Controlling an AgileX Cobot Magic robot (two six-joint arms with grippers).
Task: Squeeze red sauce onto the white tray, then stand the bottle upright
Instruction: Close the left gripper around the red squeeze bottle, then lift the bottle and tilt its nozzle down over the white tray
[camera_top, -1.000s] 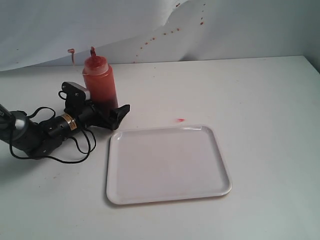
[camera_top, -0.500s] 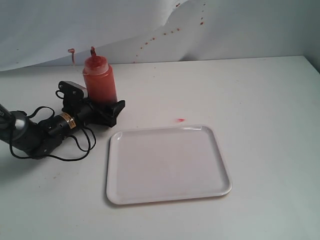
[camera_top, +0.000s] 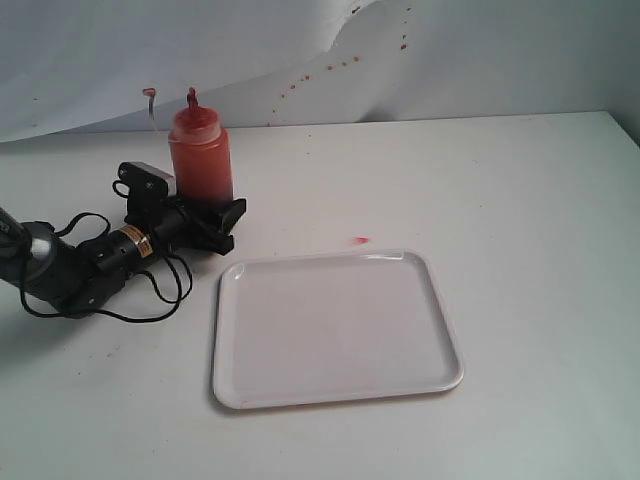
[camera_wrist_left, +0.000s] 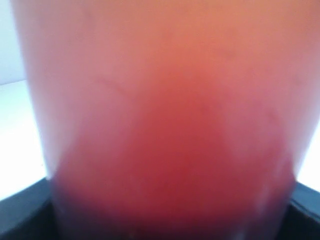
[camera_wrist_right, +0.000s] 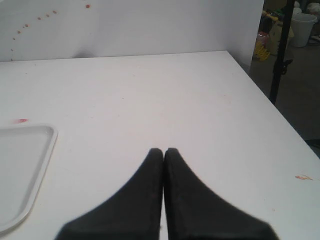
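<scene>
The bottle stands upright at the left of the table, translucent red-orange with a darker base and a red-tipped nozzle. My left gripper lies low on the table with its black fingers closed against the bottle's base. Up close, the bottle fills the left wrist view. The white tray lies flat to the right of the bottle, and I see no red sauce on it. My right gripper is shut on nothing above bare table, beside the tray's edge.
A small pinkish-red smear marks the table just beyond the tray's far edge. Red specks dot the white backdrop. The left arm's cables trail on the table at the left. The table's right edge drops off.
The left gripper's fingers have drawn in from a wider spread onto the bottle's base. The bottle has shifted slightly. The tray has not moved.
</scene>
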